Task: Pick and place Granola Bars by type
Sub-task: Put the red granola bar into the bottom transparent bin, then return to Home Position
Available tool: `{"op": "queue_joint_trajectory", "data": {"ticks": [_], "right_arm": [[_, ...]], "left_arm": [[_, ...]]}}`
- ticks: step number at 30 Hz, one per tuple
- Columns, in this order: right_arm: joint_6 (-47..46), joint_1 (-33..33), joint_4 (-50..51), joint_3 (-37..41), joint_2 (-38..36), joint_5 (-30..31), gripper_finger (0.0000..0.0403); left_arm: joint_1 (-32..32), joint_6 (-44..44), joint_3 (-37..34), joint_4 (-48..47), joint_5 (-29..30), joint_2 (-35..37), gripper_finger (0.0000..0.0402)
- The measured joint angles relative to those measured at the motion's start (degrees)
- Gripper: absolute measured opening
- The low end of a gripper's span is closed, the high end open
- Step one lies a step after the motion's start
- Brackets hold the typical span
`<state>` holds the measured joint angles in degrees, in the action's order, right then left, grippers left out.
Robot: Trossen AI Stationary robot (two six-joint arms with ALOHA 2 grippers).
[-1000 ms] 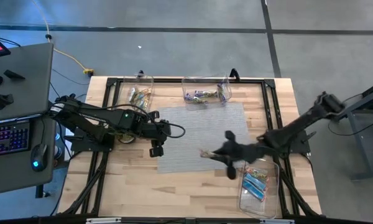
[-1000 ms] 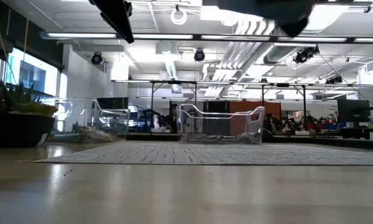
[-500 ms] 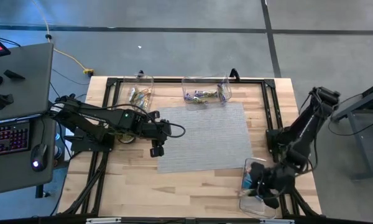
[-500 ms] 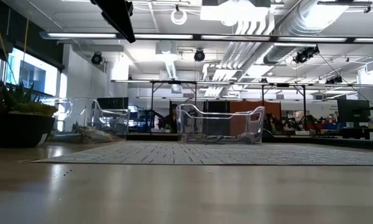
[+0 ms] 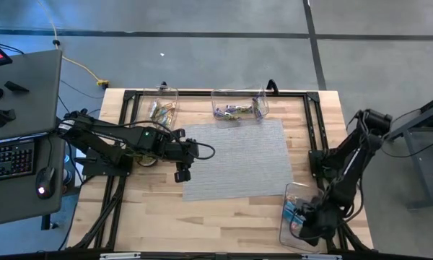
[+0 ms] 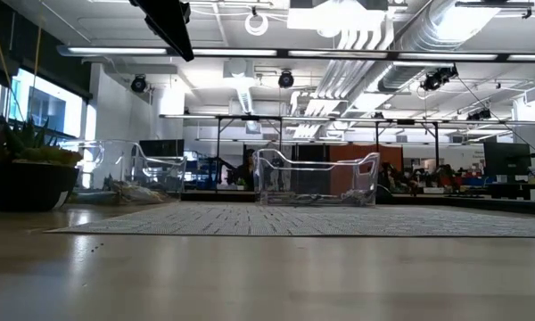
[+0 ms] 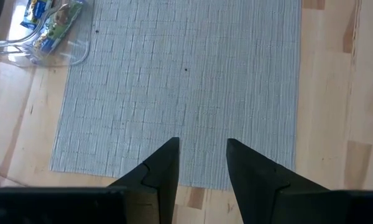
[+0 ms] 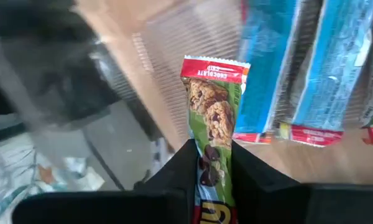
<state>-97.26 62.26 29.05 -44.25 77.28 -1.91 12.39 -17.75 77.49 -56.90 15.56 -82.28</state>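
Note:
My right gripper [image 5: 300,225] hangs over the clear bin [image 5: 289,235] at the table's near right corner, shut on a green granola bar with a red end [image 8: 212,106]. Blue-wrapped bars [image 8: 336,62] lie on the bin's floor below it. My left gripper [image 5: 182,172] hovers open over the left edge of the grey mat [image 5: 238,155], nothing between its fingers [image 7: 202,155]. More bars lie in two clear bins at the far edge, one on the left [image 5: 161,110] and one in the middle [image 5: 238,108]. My right gripper pinches the green bar between its two fingers [image 8: 181,168], on the bar's two long edges at its lower half [image 8: 210,163]. The fingers slant downward and run along the bar. The red end [image 8: 215,66] sticks out past the fingertips, clear of the blue bars underneath.
A black frame [image 5: 216,94] runs round the wooden table. The low view shows the two far bins [image 6: 316,178] and a dark plant pot [image 6: 22,178] at the left. A desk with a keyboard [image 5: 7,159] stands left of the table.
My right gripper has swung from the mat's near right corner toward the table's near right corner, sinking and rolling its wrist, and has carried the green bar over the bin of blue bars.

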Motion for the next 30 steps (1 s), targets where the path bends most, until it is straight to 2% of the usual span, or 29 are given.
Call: {"op": "queue_joint_trajectory", "data": {"ticks": [6,10,13,17,19,22,26,28,30], "right_arm": [[-0.5,-1.5,5.9,0.1,2.6,-2.7,0.0087],[-0.3,-3.6,6.1,0.2,2.3,-3.2,0.0112],[0.0,-5.5,5.5,0.1,1.3,-3.7,0.0127],[0.2,-8.3,5.4,0.2,-0.8,-8.7,0.0135],[1.4,-9.5,5.4,0.1,-2.9,-8.9,0.0135],[7.5,-11.3,5.4,0.1,-7.4,-4.1,0.0134],[20.9,-14.6,5.5,0.1,-15.9,4.6,0.0134],[32.2,-16.4,5.6,0.1,-20.8,9.8,0.0134],[48.1,-18.2,5.5,0.1,-25.8,18.4,0.0134]], "left_arm": [[0.0,-0.6,0.0,0.0,0.0,0.0,0.0127],[0.0,-0.6,0.0,0.0,0.0,0.0,0.0127],[0.0,-0.6,0.0,0.0,0.0,0.0,0.0127],[0.0,-0.6,0.0,0.0,0.4,0.0,0.0127],[0.0,-0.5,0.0,-0.1,1.3,0.0,0.0127],[0.0,1.3,-0.1,-0.9,1.5,0.7,0.0127],[0.0,2.6,1.0,-3.6,1.4,4.4,0.0127],[0.0,3.7,1.4,-5.2,1.6,7.4,0.0127],[0.0,5.2,1.4,-5.2,2.0,11.4,0.0127]]}}
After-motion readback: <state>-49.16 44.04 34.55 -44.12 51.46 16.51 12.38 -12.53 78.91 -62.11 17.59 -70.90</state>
